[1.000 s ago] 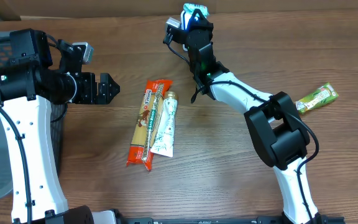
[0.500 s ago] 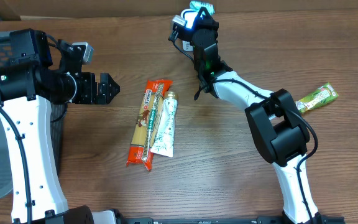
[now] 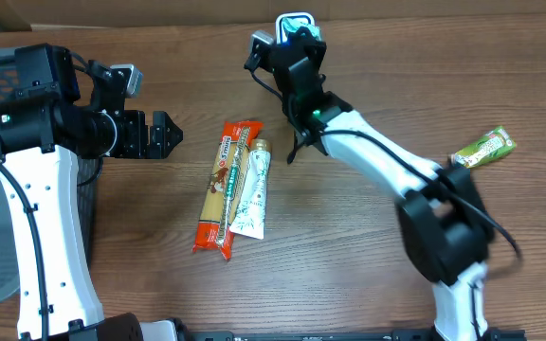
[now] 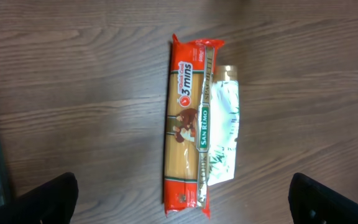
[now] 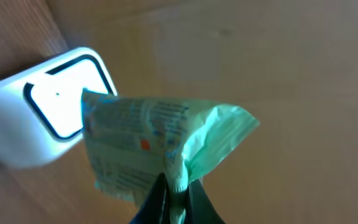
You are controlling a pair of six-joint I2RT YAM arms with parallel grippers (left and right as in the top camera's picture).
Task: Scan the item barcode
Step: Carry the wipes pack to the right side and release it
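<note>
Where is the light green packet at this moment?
In the right wrist view the light green packet is pinched in the right end effector, held just in front of the white scanner, which sits top centre in the overhead view.

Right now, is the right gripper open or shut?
Shut. In the right wrist view the right gripper pinches the crimped edge of the green packet, holding it in front of the white scanner.

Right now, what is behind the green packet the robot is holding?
A white scanner with a glowing window sits behind the green packet pinched in the right gripper. The packet covers part of the scanner's window, so that part is hidden.
</note>
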